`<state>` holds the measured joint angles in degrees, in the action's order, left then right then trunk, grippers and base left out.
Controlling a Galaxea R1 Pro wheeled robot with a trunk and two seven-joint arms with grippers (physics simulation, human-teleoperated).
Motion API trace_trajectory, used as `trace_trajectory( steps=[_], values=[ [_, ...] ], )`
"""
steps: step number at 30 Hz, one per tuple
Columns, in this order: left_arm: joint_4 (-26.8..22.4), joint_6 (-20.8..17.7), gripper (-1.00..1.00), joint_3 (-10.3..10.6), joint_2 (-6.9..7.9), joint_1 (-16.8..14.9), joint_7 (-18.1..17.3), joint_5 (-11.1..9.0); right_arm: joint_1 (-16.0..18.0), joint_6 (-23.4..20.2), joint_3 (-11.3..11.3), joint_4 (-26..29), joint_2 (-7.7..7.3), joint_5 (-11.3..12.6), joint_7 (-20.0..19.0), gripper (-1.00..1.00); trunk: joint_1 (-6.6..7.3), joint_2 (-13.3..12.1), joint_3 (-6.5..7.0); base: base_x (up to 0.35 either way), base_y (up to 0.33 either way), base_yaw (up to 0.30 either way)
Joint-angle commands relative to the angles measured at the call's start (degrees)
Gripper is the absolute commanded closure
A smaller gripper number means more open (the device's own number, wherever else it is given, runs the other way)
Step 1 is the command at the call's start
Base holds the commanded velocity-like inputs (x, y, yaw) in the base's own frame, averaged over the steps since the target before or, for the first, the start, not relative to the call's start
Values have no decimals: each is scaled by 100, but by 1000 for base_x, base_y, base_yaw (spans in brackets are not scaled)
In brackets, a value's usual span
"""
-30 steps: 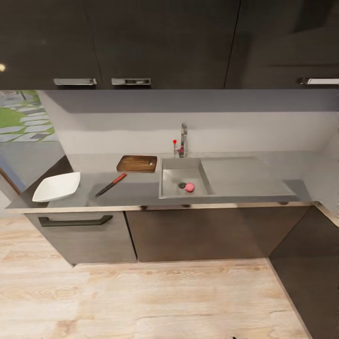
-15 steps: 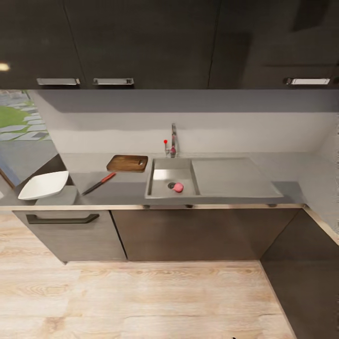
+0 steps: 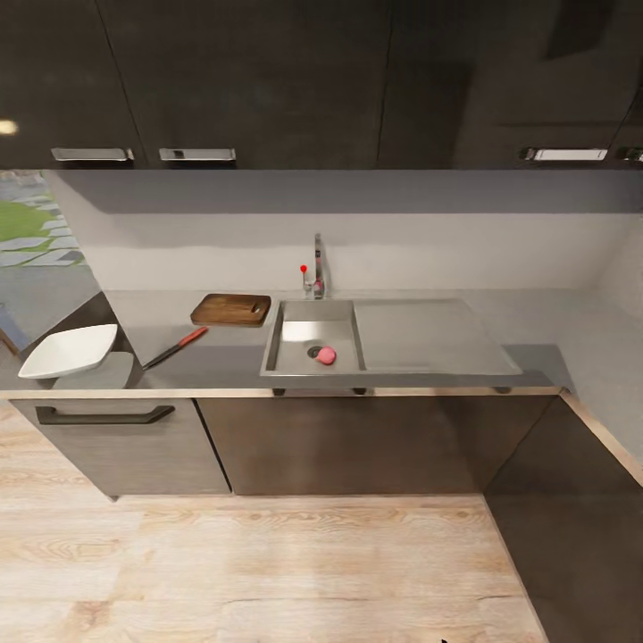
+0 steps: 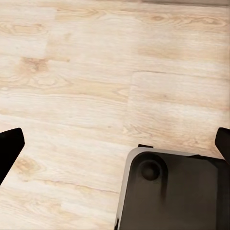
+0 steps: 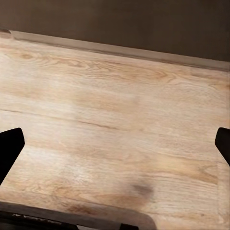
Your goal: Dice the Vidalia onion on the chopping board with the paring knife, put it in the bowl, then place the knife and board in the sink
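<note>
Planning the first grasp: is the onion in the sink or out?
In: the onion lies on the sink floor beside the drain.

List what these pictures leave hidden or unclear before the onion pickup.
- Vidalia onion, head view: too small to tell whole from cut.
- Paring knife, head view: blade dark against the countertop, edge unclear.
- Left gripper and right gripper, wrist views: fingers cut off by the picture's edges, with wood floor between.

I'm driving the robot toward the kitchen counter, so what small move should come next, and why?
Probably roll the base closer to the sink. The Vidalia onion lies by the drain, with bare floor before the cabinets, and both wrist views show open fingers over floorboards.
</note>
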<state>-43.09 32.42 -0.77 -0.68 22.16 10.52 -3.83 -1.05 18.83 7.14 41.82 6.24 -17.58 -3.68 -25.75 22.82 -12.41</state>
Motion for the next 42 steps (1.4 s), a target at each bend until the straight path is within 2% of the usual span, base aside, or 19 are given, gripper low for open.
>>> trace_trajectory(
  steps=[1,23,26,28,29,31,32,33,34,36,37,40,41,42],
  values=[
    [-7,10,-100,-3,-2,1,-14,-39,-1,15,38,9,9,-43,-38,-100,-4,10,-8,0,-2,0],
    [-4,-2,-100,-9,0,3,-16,-33,-1,24,41,10,9,-52,-30,-100,-4,10,-8,0,-77,0],
    [-103,-19,-100,-10,1,-19,-13,-29,-1,24,45,10,9,-52,-28,-100,-4,10,-8,0,-1,0],
    [-455,-86,-100,-11,-1,-35,-7,-25,-1,24,48,10,9,-52,-28,-100,-4,10,-8,0,0,0],
    [-696,-195,-100,-8,-3,-39,-3,-24,-1,24,49,10,9,-52,-28,-100,-4,10,-8,0,0,0],
    [-1266,-743,-100,-3,-8,-43,0,-18,-1,24,50,10,9,-52,-27,-100,-4,10,-8,0,0,0],
    [-1583,-1163,-100,1,-9,-44,-2,-14,-1,24,50,10,9,-52,-27,-100,-4,10,-8,0,0,0],
    [-2099,-1855,-100,4,-7,-45,-10,-9,-1,24,50,10,6,-52,-27,-100,-4,10,-8,0,0,0],
    [-2444,-2286,-100,8,-7,-45,-15,-10,-1,24,50,10,4,-52,-27,-100,-4,10,-8,0,0,0],
    [-3085,-2916,-100,17,-9,-52,-21,-8,-1,24,50,10,2,-52,-27,-100,-4,10,-8,0,0,0],
    [-3601,-3252,-100,92,-10,-111,-22,32,-1,24,50,10,1,-52,-27,-100,-4,10,-8,0,0,0],
    [-3932,-3587,-100,213,-12,-340,-18,182,-1,24,50,10,1,-52,-27,-100,-4,10,-8,0,0,0],
    [-4020,-3877,-100,266,-23,-547,-16,302,-1,24,54,10,-1,-52,-27,-100,-4,10,-8,0,0,0],
    [-4042,-3989,-100,291,-31,-626,-16,336,-1,24,55,10,-3,-52,-27,-100,-4,10,-8,0,0,0]
  ],
)
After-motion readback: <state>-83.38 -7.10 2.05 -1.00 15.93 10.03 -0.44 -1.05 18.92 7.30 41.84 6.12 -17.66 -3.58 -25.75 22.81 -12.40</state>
